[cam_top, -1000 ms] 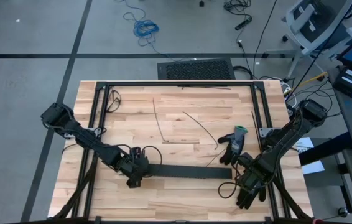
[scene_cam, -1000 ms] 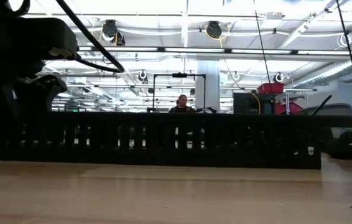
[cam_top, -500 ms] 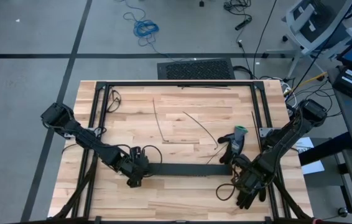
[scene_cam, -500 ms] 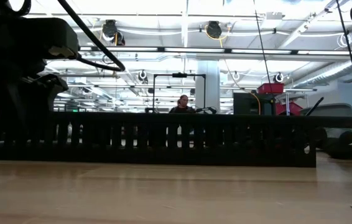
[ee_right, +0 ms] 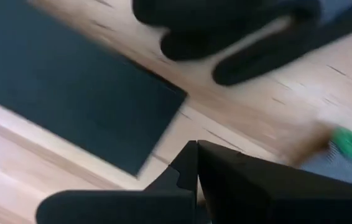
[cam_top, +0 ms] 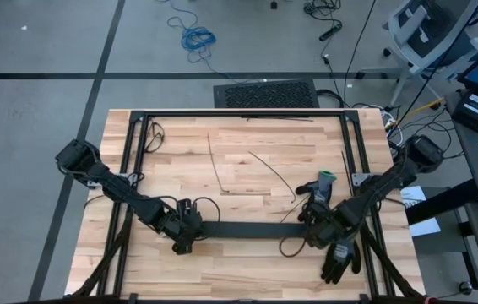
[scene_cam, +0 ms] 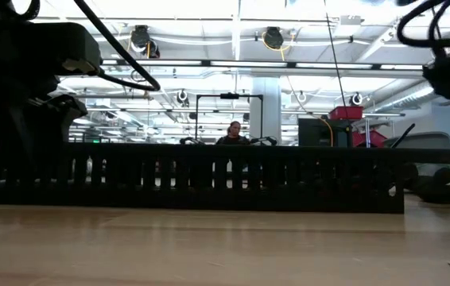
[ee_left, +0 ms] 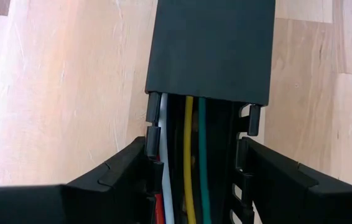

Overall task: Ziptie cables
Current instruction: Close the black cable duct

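Note:
The black slotted strip (cam_top: 247, 230) lies along the table's near half, resting flat on the wood. The cables (ee_left: 189, 162), yellow, green, white and red wires, lie inside its channel and run under its flat cover (ee_left: 210, 43). My left gripper (cam_top: 184, 235) is at the strip's left end, with a finger on each side of it. My right gripper (cam_top: 315, 232) hangs shut above the table by the strip's right end (ee_right: 70, 106). It points down and has nothing between its fingers (ee_right: 198, 155). My left gripper has the strip's uncovered left end between its two fingers, one finger (ee_left: 123, 177) against each slotted side wall (ee_left: 153, 134). The fingers slant down from the table's left and lie along the strip. The strip rests flat on the table.
A black glove with a green cuff (cam_top: 319, 190) lies just beyond the strip's right end, and another black glove (cam_top: 338, 262) lies near the front edge. Thin dark strands (cam_top: 218, 169) lie on the far half. Black frame rails (cam_top: 129, 169) border the table. A person (scene_cam: 233, 131) sits far behind.
My right gripper has moved toward the table's left and slightly toward its far edge, from over the near glove to the strip's right end, staying shut. The strip's right end has shifted slightly toward the left.

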Robot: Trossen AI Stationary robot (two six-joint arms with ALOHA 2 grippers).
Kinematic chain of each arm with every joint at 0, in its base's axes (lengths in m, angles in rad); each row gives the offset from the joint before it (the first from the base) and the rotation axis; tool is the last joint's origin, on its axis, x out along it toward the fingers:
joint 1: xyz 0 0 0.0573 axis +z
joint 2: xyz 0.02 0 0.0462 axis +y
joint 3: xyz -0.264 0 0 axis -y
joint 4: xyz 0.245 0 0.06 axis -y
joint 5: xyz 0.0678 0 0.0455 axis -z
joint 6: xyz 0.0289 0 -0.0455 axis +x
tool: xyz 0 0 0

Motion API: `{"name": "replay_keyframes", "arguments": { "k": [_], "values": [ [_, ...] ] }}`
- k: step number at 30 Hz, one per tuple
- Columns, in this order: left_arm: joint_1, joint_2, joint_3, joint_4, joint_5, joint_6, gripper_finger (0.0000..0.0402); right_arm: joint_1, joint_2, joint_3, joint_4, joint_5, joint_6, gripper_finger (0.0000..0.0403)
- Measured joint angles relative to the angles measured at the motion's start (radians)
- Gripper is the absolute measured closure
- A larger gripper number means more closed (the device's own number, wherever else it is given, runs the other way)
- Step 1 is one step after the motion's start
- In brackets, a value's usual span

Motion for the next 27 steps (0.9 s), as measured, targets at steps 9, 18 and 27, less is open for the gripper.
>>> {"name": "replay_keyframes", "arguments": {
  "k": [9, 18, 27],
  "values": [
    [-0.001, -0.001, 0.000, -0.007, 0.003, 0.003, 0.0162, -0.067, 0.070, -0.001, 0.179, -0.009, -0.061, 0.0403],
    [-0.001, -0.002, 0.000, -0.015, 0.006, -0.004, 0.0162, -0.112, 0.077, -0.002, 0.202, 0.031, -0.047, 0.0403],
    [-0.002, -0.002, 0.000, -0.021, 0.008, -0.004, 0.0162, -0.138, 0.077, -0.004, 0.213, 0.051, -0.055, 0.0403]
  ]
}}
